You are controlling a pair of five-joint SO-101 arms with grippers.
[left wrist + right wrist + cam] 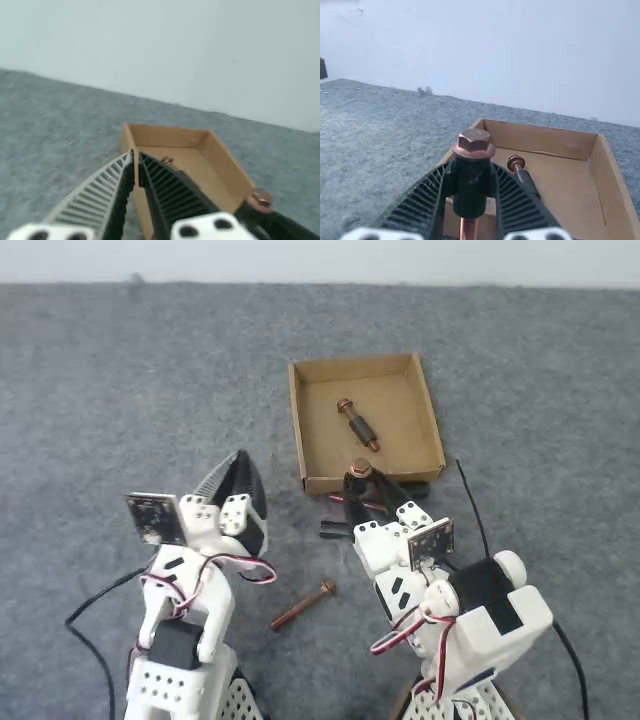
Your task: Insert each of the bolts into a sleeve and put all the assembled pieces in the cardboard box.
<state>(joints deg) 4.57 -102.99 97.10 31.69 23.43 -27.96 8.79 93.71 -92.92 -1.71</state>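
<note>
Up high we see a loose copper bolt (303, 604); right gripper (471, 172) clamps a black-sleeved bolt (470, 192) (left gripper (136, 161) closed, empty).

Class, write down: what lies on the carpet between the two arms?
One bare bolt, no sleeve on it, lies on the grey carpet between the left arm and the right arm, seen in the high view.
</note>
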